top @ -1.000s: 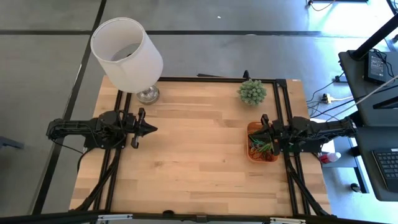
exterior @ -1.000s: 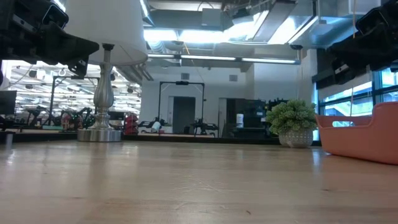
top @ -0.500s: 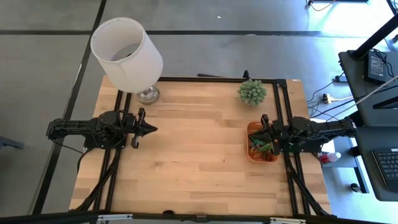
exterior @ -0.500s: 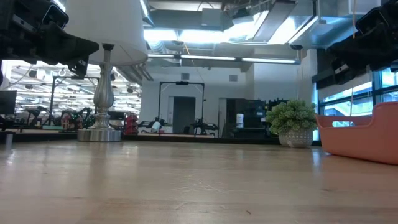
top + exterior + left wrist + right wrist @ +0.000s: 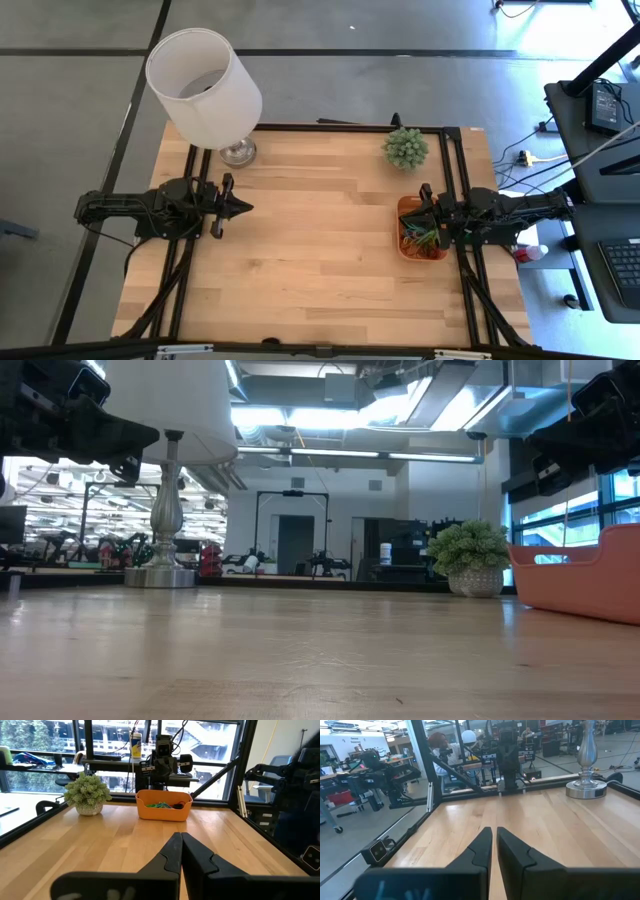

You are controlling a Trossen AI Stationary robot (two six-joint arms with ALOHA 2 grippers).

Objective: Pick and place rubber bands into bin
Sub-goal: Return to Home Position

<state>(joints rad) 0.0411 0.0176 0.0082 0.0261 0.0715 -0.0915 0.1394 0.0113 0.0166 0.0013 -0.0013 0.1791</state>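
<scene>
Red, green and blue thin rubber bands [image 5: 421, 240] lie heaped in the small shallow orange bin [image 5: 402, 207], directly under the right gripper [image 5: 493, 829], which is closed and empty. The left gripper [image 5: 180, 836] is closed, well across the light wooden table [image 5: 320, 270]. Nothing moved in the last second, so the arms look parked and picking is likely done.

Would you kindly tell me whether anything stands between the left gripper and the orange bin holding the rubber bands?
Nothing visible does: bare wooden tabletop runs from the left gripper to the shallow orange plastic bin of coloured rubber bands, below the right gripper. Green plant and white lamp stand aside.
</scene>
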